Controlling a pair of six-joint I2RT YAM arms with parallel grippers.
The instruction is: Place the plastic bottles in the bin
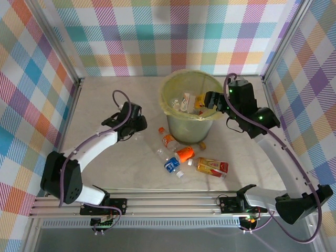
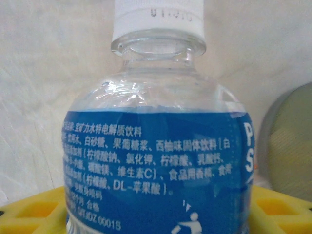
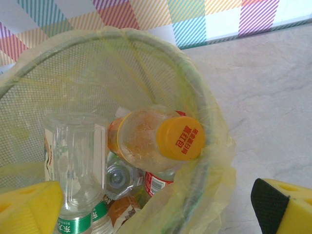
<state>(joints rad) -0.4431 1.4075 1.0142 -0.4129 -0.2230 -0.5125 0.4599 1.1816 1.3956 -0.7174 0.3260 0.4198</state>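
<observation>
- On the blue-labelled bottle we read white print: "宝矿力水特电解质饮料", then ingredients including "白砂糖", "氯化钾", "维生素C" and "DL-苹果酸".
- Lower down we read a code ending "0001S", and large "P" and "S" at the right edge.
- Its white cap bears stamped digits too blurred to read.
- The orange cap carries red characters we cannot make out.
- A green band shows "东方".

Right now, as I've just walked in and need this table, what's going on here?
Two robot arms are clearing plastic bottles into the bin. The left gripper has its jaws either side of a blue-labelled bottle, left of the bin; whether it grips yet is unclear. The right gripper hangs open over the bin, which already holds several bottles. A few more lie on the table in front of the bin.
</observation>
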